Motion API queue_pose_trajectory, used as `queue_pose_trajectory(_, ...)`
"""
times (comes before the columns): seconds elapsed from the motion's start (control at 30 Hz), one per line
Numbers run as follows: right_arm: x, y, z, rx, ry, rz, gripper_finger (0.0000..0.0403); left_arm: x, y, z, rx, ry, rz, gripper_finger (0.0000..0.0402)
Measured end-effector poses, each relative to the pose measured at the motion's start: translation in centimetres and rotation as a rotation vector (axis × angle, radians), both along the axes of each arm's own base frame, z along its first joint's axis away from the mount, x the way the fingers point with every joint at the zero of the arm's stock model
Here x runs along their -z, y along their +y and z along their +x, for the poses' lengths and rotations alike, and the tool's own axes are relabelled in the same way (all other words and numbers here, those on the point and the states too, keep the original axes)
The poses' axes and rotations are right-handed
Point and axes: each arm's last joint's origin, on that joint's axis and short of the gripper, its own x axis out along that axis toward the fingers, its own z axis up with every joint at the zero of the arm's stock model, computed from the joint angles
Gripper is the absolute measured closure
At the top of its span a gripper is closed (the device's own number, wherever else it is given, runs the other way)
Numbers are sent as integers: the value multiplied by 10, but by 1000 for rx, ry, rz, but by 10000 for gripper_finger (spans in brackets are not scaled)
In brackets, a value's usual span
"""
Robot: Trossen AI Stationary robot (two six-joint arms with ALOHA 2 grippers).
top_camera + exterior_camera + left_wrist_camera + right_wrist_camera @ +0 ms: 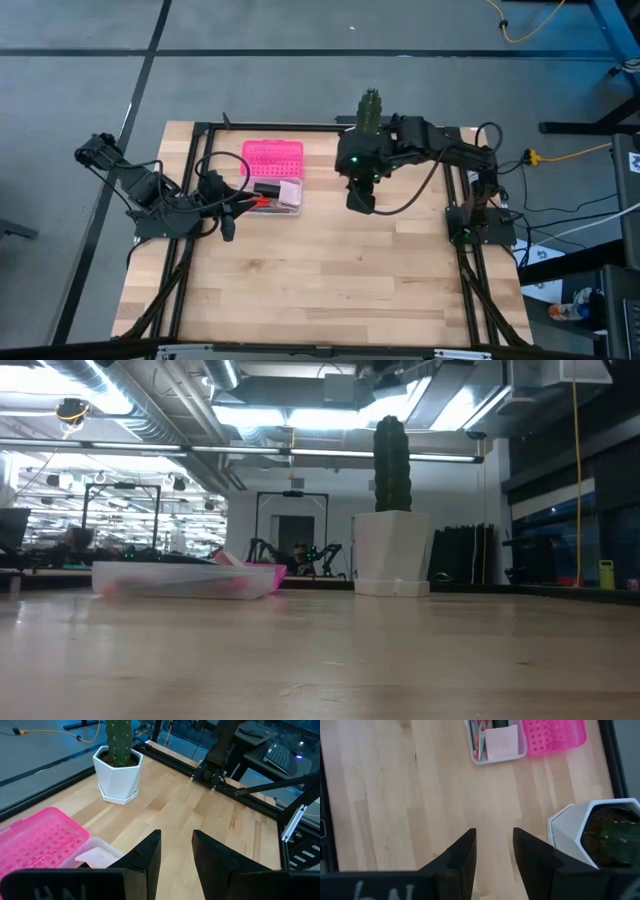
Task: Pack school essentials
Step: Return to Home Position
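The left gripper (176,834) hangs just left of the box (496,761), its fingers spread and empty. In the box's clear tray lie the scissors (480,734) and, beside them, the pad (502,742). Both look light: the pad is a soft paper stack best pinched by its edges, and the scissors are stiff, thin and probably slippery, best taken across the handles. The right gripper (494,831) hovers over the table (330,280) right of the box, near the cactus (371,105), fingers likewise apart with nothing between them.
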Motion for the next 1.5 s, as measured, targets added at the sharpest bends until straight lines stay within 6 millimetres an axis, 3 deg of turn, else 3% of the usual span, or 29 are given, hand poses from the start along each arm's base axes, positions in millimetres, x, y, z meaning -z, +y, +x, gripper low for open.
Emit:
queue_pose_trajectory(0.47,-27,-2,-29,-43,-84,-29,273,0,0,0,-1,-1,-1,296)
queue_pose_trajectory(0.63,-28,-6,-43,-41,-75,-37,273,0,0,0,0,-1,-2,296)
queue_pose_trajectory(0.8,-2,-14,-62,62,-16,-59,273,0,0,0,-1,-1,-2,296)
queue_pose_trajectory(0.97,28,-10,-92,44,-166,34,273,0,0,0,-1,-1,-1,296)
queue_pose_trajectory(1.13,53,-9,-131,161,-329,75,273,0,0,0,-12,-5,6,296)
queue_pose_trajectory(1.33,88,-7,-177,264,-405,114,273,0,2,1,-24,-3,9,296)
queue_pose_trajectory(1.5,116,-5,-203,309,-428,171,273,0,6,3,-50,-1,11,296)
